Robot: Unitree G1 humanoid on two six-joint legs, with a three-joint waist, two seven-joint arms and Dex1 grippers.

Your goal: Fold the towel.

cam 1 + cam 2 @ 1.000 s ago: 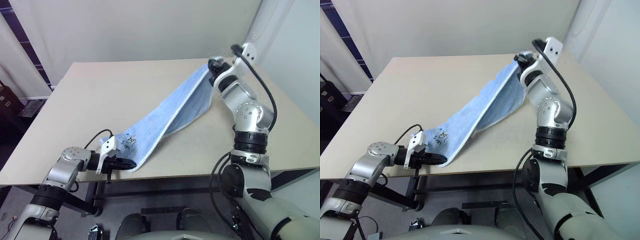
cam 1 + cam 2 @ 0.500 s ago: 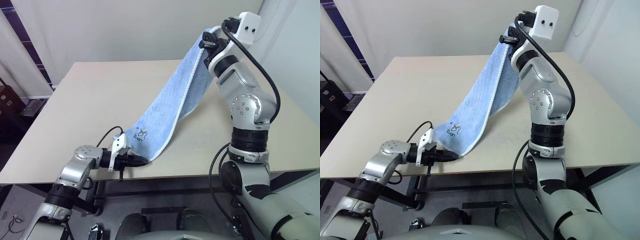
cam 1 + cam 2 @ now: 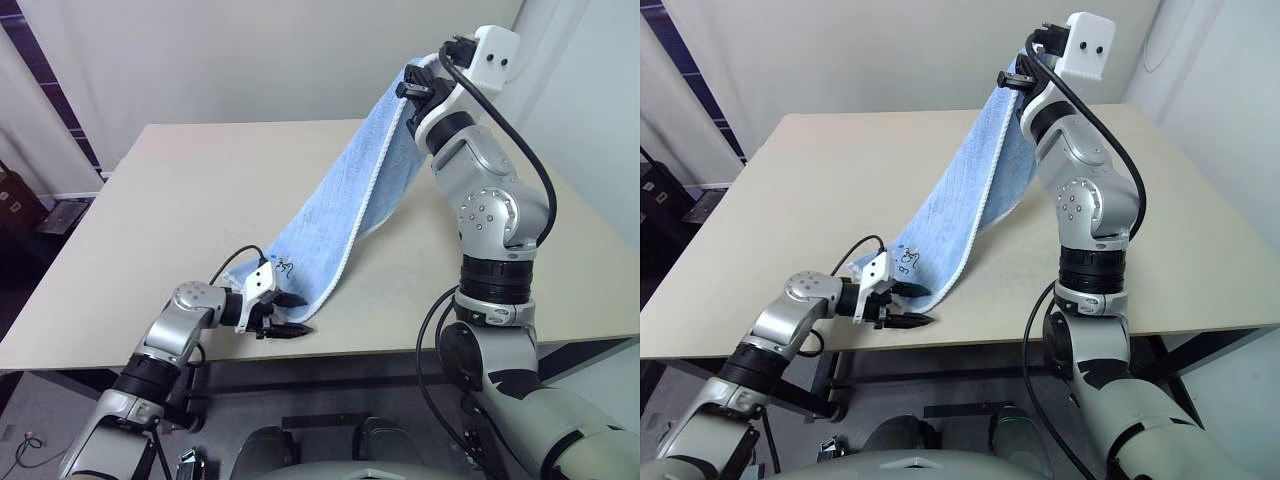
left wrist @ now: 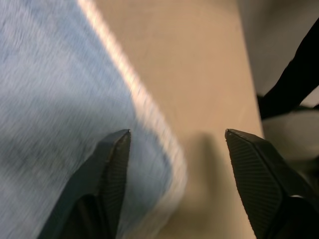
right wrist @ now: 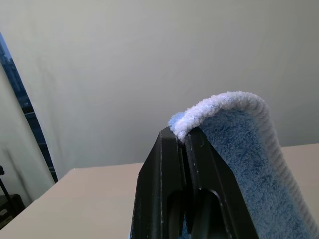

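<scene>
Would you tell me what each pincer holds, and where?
The right pincer pinches the towel by its raised corner; the left pincer holds nothing.

I've got a beige table against a plain pale wall, grey floor below, dark window strip at left.

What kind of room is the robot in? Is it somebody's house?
Probably not a house. It looks more like a plain workroom or lab: a bare beige table against an empty pale wall, with cables and dark equipment on the floor at the side. The only homely thing is the blue towel.
</scene>
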